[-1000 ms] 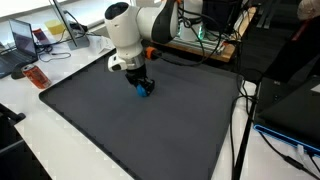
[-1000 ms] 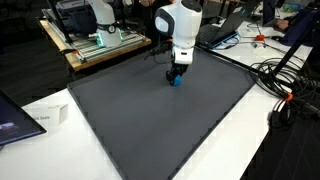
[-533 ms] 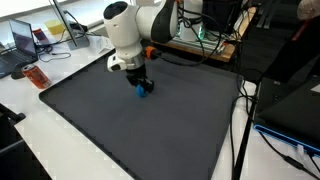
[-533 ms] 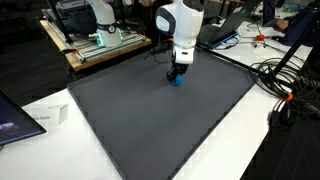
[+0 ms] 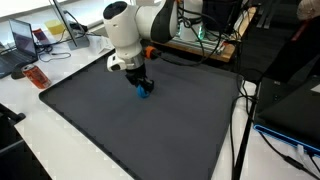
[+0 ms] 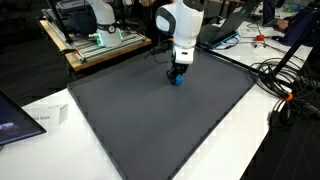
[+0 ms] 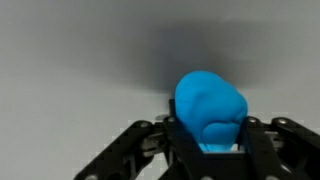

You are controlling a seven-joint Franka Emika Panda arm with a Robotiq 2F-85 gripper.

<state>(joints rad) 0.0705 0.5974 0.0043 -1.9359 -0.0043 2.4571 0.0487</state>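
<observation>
The hand (image 7: pixel 210 132) comes in from 6 o'clock in the wrist view. Its two black fingers (image 7: pixel 171 136) stand a little apart, with a blue lump (image 7: pixel 210 100) between them. The fingers look like they touch the lump on both sides. I cannot tell if they squeeze it or just sit beside it.

In both exterior views the hand (image 5: pixel 141 84) (image 6: pixel 177 74) points straight down. The blue lump (image 5: pixel 145 92) (image 6: pixel 175 82) sits right under it, at 6 o'clock from the hand. The lump rests on a big dark mat (image 5: pixel 130 135) (image 6: pixel 160 125), up near the mat's 12 o'clock edge.

The white arm (image 5: pixel 125 35) goes up from the hand toward 12 o'clock.

In an exterior view, a small red thing (image 5: pixel 36 76) lies on the white table at 9 o'clock from the hand, just off the mat. A laptop (image 5: pixel 24 42) stands past it at 10 o'clock. In an exterior view, a bunch of cables (image 6: pixel 290 95) lies at 3 o'clock, well away from the hand.
</observation>
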